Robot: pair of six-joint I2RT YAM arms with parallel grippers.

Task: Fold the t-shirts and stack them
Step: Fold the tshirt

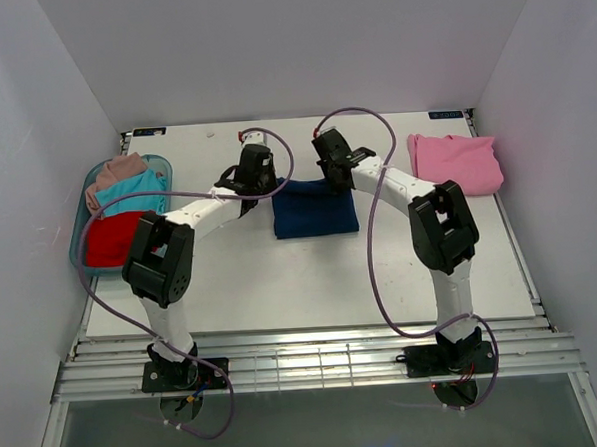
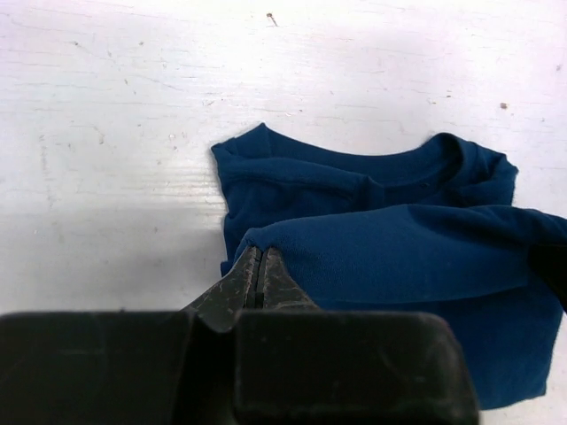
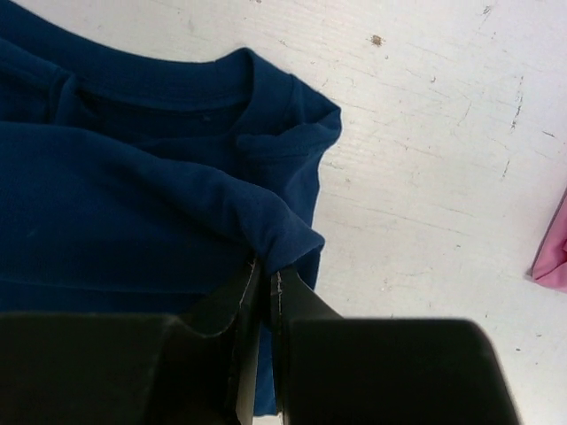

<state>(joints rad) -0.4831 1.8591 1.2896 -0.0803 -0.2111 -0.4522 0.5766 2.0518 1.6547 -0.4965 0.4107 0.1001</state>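
The navy t-shirt lies partly folded in the middle of the table, its chest print hidden. My left gripper is shut on the left corner of its lifted near edge. My right gripper is shut on the right corner. The fold hangs short of the collar, which also shows in the right wrist view. A pink t-shirt lies folded at the far right. Red, teal and dusty-pink tees sit in a basket.
A blue basket stands at the table's left edge holding the three tees. White walls close in both sides and the back. The pink tee's edge shows at the right of the right wrist view.
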